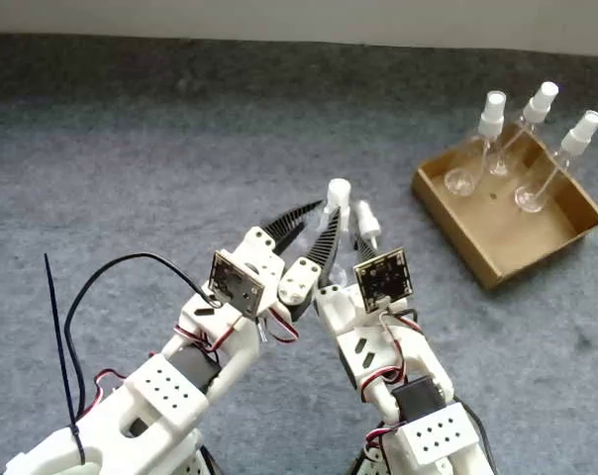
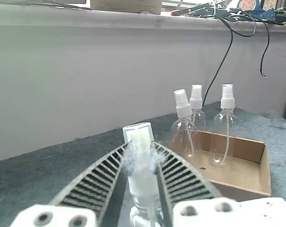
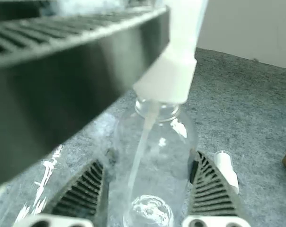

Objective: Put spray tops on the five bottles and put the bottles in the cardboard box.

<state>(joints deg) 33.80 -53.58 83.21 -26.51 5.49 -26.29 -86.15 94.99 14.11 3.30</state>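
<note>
The left tool (image 2: 142,160) pinches a white spray top (image 2: 138,138). Beyond it, three capped bottles (image 2: 196,119) stand upright in the cardboard box (image 2: 251,164) on the grey counter (image 2: 43,179).

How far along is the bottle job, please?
Done: three capped bottles stand in the cardboard box. In hand: the left jaws hold a spray top on a fourth bottle in the right jaws, tube inside, collar on the neck. Left: boxing it, then a fifth; a loose spray top lies nearby.

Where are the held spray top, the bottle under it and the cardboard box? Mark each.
spray top (image 2: 139,142), left wrist view, on its white cap.
bottle (image 3: 169,161), right wrist view, on its clear body.
cardboard box (image 1: 492,228), high view, on its bare floor.
</note>
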